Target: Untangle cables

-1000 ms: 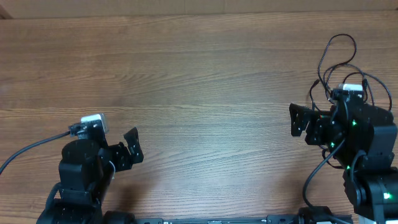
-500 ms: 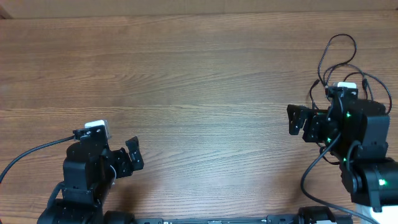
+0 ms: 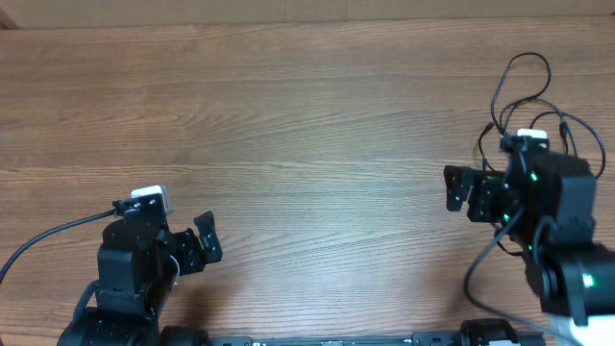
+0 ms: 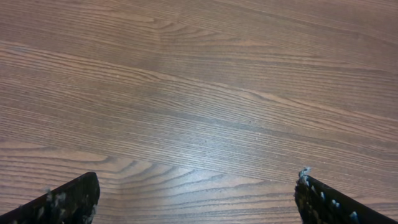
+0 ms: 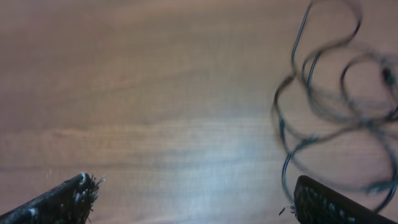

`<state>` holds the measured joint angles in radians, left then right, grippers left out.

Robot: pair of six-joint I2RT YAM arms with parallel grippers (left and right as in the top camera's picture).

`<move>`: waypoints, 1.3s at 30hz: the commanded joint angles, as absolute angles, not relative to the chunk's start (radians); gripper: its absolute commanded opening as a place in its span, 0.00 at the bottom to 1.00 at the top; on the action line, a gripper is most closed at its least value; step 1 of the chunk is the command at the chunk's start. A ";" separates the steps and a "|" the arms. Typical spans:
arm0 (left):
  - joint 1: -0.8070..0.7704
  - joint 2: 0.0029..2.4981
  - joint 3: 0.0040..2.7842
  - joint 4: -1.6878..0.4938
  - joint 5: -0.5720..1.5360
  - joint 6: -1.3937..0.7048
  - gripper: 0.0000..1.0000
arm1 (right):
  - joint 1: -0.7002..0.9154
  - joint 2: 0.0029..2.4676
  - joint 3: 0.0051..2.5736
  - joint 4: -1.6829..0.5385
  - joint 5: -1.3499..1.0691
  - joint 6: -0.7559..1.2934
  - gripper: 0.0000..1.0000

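Tangled cables (image 3: 524,86) lie on the table (image 3: 307,144) at far right, beside the right gripper (image 5: 193,202), its jaws apart and empty. The left gripper (image 4: 196,202), near left, is likewise apart.

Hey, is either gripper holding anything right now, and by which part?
Nothing is held. The left gripper and right gripper are open and empty; the cables lie ungripped.

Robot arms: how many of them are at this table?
2. The left arm stands at the left side of the table. The right arm stands at the right side, next to a tangle of thin black cables. No other arm shows.
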<state>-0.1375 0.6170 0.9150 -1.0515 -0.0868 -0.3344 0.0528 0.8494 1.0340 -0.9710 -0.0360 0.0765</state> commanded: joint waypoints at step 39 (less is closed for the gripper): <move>-0.144 0.615 0.905 -1.051 -0.089 -0.339 1.00 | 0.057 0.002 0.007 0.167 -0.043 0.015 1.00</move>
<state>-0.1375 0.6174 0.9100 -1.0515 -0.0868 -0.3344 0.0528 0.0128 0.0235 0.1852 -0.0452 0.0223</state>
